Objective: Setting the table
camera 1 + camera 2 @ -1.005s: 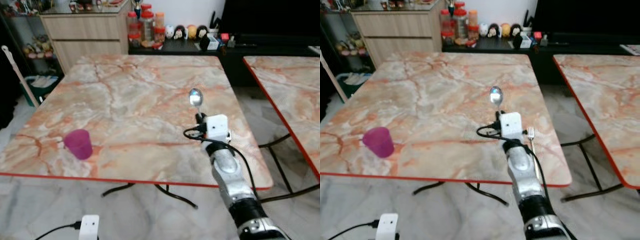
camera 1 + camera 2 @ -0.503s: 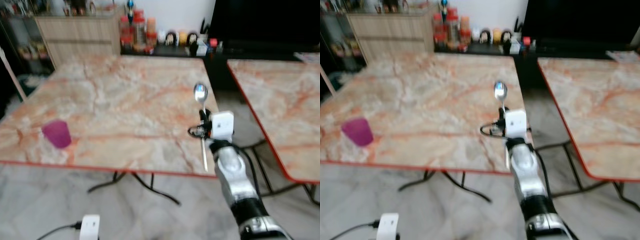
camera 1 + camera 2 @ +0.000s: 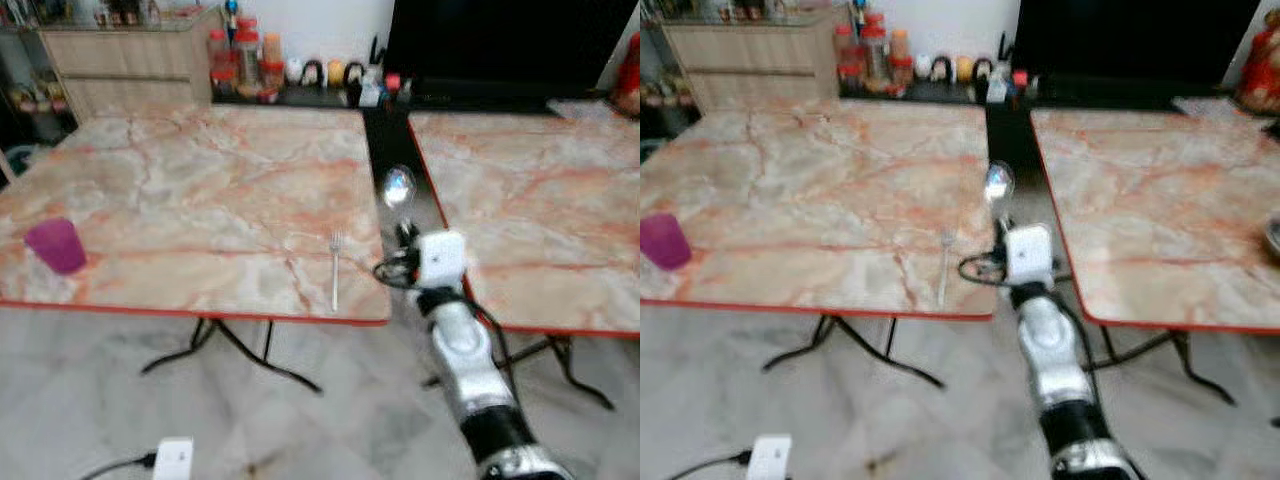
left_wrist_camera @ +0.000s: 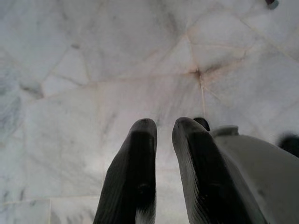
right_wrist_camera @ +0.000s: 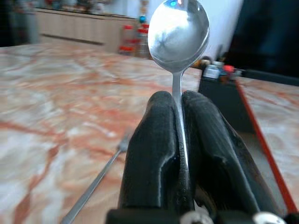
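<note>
Two pieces are already on the near marble table (image 3: 200, 180): a fork (image 3: 335, 270) lying flat close to the front edge at about 5 o'clock on the top, tines pointing away, and a pink cup (image 3: 56, 245) standing upright far off at 9 o'clock by the left edge. One spoon (image 5: 178, 35) is not yet placed; the right gripper (image 5: 180, 140) has its two black fingers pressed together on the thin handle, bowl up, held in the air over the gap between the two tables, at 3 o'clock from the fork and just past the table's red-trimmed corner. I judge the setting as partly done: the spoon needs laying down, and no plate can be seen on this table.

Both tabletops are glossy, pale stone veined in orange with a red rim, on dark bent-metal legs. The spoon is polished steel, its oval bowl mirror-bright; the fork is slim and dull grey. The cup is smooth, tapered, translucent-looking plastic. The left gripper (image 4: 161, 158) hangs idle over white marble floor tiles (image 4: 93, 70), its ribbed fingers nearly touching with nothing between them.
</note>
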Controlling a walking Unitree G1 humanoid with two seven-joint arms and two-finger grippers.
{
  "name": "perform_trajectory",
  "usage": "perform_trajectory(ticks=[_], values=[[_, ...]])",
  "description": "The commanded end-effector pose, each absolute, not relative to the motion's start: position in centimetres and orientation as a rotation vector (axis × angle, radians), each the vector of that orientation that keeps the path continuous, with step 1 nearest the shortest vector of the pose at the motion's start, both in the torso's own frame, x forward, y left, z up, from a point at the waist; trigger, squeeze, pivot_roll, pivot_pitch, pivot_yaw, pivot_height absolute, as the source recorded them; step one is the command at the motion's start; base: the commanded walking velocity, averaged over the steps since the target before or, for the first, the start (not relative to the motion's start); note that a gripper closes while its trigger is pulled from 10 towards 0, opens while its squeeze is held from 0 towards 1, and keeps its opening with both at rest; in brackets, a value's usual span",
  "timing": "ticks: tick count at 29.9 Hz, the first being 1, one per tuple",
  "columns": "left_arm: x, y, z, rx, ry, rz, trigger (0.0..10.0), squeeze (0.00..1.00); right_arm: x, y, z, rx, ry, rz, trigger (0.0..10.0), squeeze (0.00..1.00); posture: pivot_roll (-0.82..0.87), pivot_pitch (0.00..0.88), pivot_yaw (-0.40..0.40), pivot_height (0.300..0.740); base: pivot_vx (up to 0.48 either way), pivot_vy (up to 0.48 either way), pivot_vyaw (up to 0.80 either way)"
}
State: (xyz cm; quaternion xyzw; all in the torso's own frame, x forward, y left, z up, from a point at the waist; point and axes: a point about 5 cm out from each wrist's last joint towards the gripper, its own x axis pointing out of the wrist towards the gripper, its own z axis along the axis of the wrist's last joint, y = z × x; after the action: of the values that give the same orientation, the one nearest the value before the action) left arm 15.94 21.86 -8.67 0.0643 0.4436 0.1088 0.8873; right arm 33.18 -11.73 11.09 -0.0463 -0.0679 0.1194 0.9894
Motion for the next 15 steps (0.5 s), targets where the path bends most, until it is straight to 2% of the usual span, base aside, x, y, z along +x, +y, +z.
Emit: perform_trajectory(ticks=[1, 15], values=[[16.0, 21.4, -8.7, 0.123, 0.923, 0.217, 10.0, 0.0, 32.9, -12.5, 10.6, -0.121, -0.126, 0.24, 10.0, 0.0, 0.0, 0.0, -0.011, 0.732, 0.0, -0.322, 0.0], [16.0, 21.3, -8.8, 0.124, 0.923, 0.212, 10.0, 0.0, 30.7, -13.5, 5.9, -0.144, 0.038, 0.241, 10.0, 0.0, 0.0, 0.0, -0.006, 0.732, 0.0, -0.323, 0.0]])
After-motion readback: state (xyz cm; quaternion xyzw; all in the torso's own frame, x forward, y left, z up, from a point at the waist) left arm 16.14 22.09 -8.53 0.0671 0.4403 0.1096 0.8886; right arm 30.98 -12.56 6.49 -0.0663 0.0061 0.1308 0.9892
